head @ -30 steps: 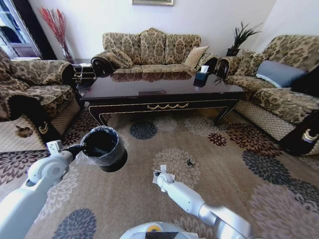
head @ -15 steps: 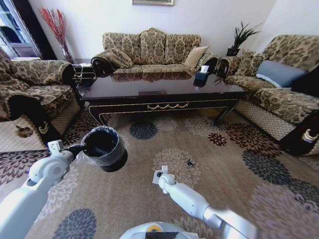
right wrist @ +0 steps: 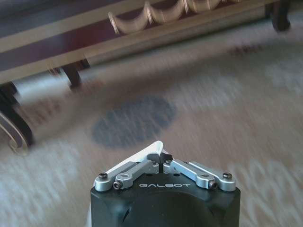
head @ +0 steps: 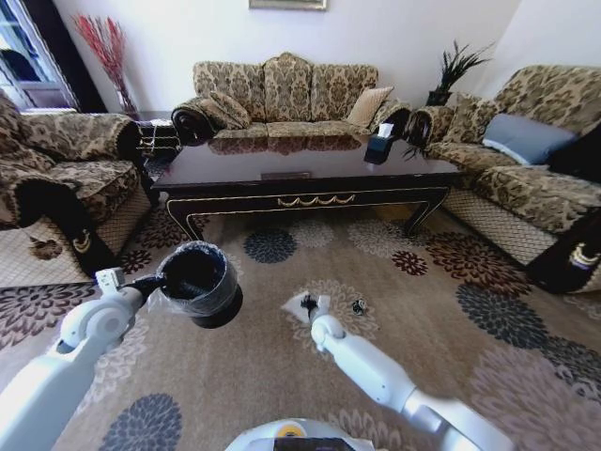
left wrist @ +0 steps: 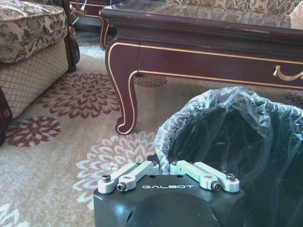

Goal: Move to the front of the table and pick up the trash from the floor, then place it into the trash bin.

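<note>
My left gripper (head: pixel 153 282) (left wrist: pixel 165 164) is shut on the rim of the black trash bin (head: pixel 199 280) (left wrist: pixel 236 137) and holds it off the floor (head: pixel 235 376), with its plastic bag puffed over the rim. My right gripper (head: pixel 305 303) (right wrist: pixel 161 158) hangs to the right of the bin, over a cream flower, and is shut on a flat white paper piece of trash (head: pixel 295 306) (right wrist: pixel 140 154). A small dark bit of trash (head: pixel 358 306) lies on the carpet just right of that gripper. The dark table (head: pixel 300 162) (left wrist: pixel 199 42) stands ahead.
Patterned sofas ring the room: one behind the table (head: pixel 282 94), an armchair (head: pixel 66 178) at the left, a sofa (head: pixel 535 178) at the right. A tissue box (head: pixel 379 144) sits on the table. Open carpet lies between me and the table.
My right gripper has moved mainly up, with the white paper in it. The bin in my left gripper has shifted a little to the right.
</note>
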Tool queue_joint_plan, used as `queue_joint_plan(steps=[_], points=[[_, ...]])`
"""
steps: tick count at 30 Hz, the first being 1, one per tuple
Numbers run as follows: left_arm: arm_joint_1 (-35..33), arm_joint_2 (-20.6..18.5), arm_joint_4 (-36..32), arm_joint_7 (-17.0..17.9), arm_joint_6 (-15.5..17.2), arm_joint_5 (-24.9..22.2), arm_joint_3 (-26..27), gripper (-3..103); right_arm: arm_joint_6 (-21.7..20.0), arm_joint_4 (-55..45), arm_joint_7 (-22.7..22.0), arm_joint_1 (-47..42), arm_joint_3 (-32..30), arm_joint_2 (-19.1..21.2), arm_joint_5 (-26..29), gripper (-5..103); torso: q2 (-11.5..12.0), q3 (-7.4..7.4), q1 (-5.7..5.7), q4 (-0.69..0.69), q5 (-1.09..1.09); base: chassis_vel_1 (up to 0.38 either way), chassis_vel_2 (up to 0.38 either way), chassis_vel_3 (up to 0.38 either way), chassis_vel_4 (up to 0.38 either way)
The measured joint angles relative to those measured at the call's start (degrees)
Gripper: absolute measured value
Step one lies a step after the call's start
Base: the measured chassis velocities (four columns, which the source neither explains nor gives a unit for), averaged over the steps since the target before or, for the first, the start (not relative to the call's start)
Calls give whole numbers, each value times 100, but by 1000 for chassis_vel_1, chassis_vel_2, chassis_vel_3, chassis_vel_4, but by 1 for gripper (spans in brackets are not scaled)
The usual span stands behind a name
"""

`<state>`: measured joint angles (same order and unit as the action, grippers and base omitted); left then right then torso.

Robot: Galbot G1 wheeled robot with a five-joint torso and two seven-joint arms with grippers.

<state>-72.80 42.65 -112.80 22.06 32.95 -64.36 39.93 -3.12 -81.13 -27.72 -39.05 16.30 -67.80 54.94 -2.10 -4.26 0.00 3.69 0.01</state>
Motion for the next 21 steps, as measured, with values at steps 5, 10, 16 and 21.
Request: queue_joint_plan(steps=[5, 10, 16, 21], points=[[-8, 13, 6, -2, -2, 6, -35, 4, 411, -513, 531, 233, -9, 294, 87, 0, 0, 0, 0, 0, 0, 0, 0, 0, 0], [-5, 9, 11, -2, -4, 5, -61, 4, 697, -827, 956, 487, 93, 468, 251, 0, 0, 0, 0, 0, 0, 0, 0, 0, 0], [10, 41, 29, -1, -4, 5, -114, 4, 981, -1033, 1342, 1004, 300, 434, 505, 0, 0, 0, 0, 0, 0, 0, 0, 0, 0], [37, 67, 107, 0, -4, 6, -140, 4, 1178, -1041, 2061, 1857, 588, 167, 829, 0, 0, 0, 0, -1, -1, 0, 0, 0, 0]])
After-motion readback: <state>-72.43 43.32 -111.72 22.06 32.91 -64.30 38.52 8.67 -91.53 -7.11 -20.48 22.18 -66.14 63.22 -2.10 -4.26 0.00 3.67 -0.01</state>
